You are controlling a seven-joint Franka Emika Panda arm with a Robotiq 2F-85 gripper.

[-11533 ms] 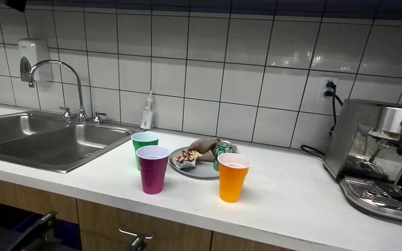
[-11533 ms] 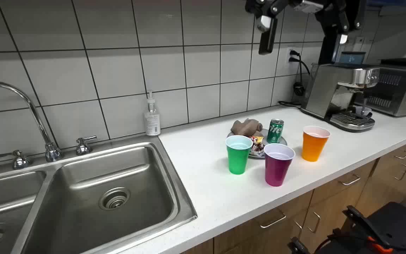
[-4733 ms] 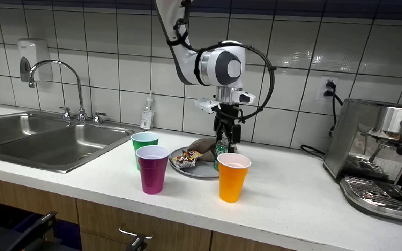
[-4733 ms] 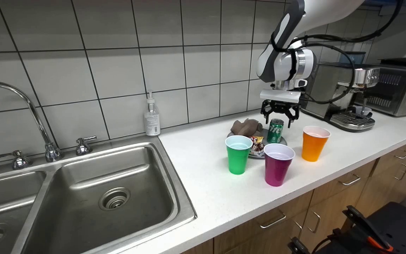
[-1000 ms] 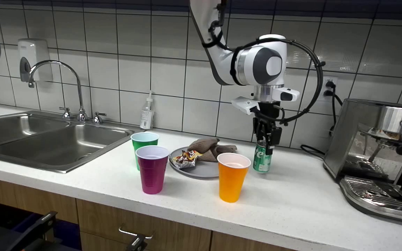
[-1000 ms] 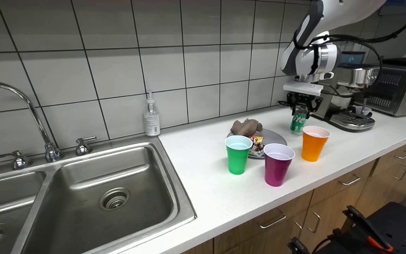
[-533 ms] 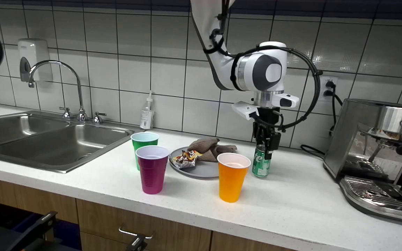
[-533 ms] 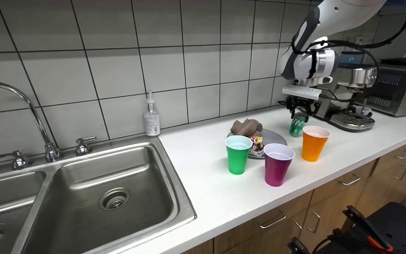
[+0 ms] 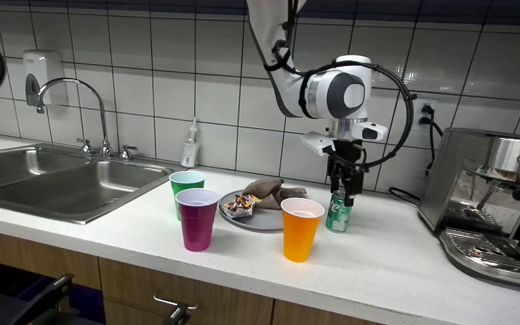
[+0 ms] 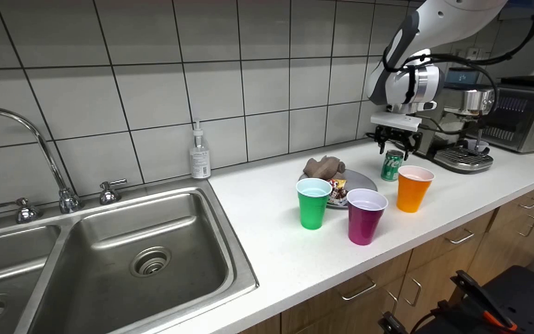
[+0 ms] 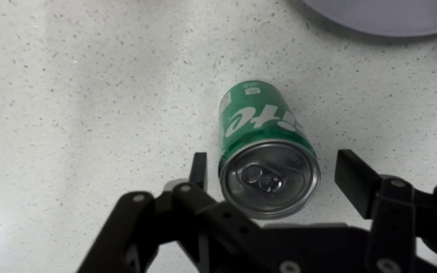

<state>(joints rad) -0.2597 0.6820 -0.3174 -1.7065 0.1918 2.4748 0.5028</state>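
The gripper (image 11: 269, 167) stood spread about the upright can (image 11: 256, 125), gaps showing on both sides; the nearby plate (image 9: 266, 220) held a cloth (image 9: 262, 188) and a shiny packet (image 9: 242, 207).

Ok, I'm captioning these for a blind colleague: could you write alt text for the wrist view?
A green can stands upright, framed between the open fingers of a black gripper, with a gap on each side, seen from above on a speckled pale countertop. The rim of a gray plate shows at top right.
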